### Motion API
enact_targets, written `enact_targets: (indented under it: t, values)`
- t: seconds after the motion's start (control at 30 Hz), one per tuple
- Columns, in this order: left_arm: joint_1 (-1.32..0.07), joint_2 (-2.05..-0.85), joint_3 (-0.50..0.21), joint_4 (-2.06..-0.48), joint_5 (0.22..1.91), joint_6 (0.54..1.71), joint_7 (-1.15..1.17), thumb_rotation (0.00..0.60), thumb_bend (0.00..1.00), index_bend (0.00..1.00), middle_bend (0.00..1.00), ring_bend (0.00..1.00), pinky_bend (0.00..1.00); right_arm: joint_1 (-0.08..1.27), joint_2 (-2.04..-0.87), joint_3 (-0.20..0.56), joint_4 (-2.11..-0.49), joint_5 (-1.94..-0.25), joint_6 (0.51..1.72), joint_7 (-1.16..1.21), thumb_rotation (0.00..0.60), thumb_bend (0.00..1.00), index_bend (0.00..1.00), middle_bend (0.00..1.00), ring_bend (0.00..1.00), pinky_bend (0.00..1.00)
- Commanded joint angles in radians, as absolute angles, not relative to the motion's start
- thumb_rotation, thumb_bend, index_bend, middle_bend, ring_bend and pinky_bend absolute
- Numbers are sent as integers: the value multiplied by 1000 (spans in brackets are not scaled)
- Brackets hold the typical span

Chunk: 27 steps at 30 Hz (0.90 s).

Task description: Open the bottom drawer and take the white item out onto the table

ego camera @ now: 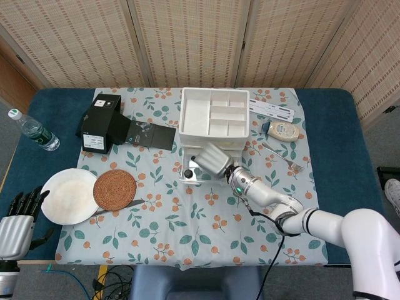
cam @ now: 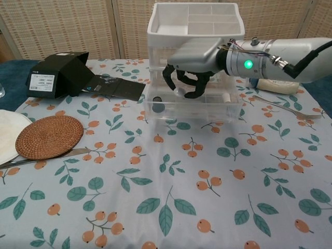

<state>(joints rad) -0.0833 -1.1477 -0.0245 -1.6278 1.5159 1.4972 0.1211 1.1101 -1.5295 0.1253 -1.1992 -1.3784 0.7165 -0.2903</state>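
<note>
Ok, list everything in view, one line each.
drawer unit: one, white top tray, table centre back
bottom drawer: one, clear, pulled open
white item: one, in right hand's fingers, over the drawer
black box: one, left of unit
bottle: one, clear, far left
plate: one, white, front left
coaster: one, brown woven, overlapping plate
fork: one, silver, right
tablecloth: one, floral
left hand: black fingers, holding nothing, bottom left
right hand: grey, above open drawer
</note>
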Motion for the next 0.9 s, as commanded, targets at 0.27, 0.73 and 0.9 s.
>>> enact_targets:
  t: [0.27,0.73,0.9]
  values:
    - [-84,-1141,-24,-1642,1532,1507,127,600,255,98,72,101,63,1007,-1368,115,-1445,-1408,859,-302,600,414,489,789,974,1000]
    - [-89,-1141,-22,-1661,1553,1510,138,600,255,98,72,100,63,884,-1351,-17,-1532,-1558,955,-335,600,417,489,789,974,1000]
    - [-87,-1141,-22,-1659,1553,1513,135,600,255,98,72,100,63,862,-1376,-39,-1511,-1585,960,-338,600,420,489,790,974,1000]
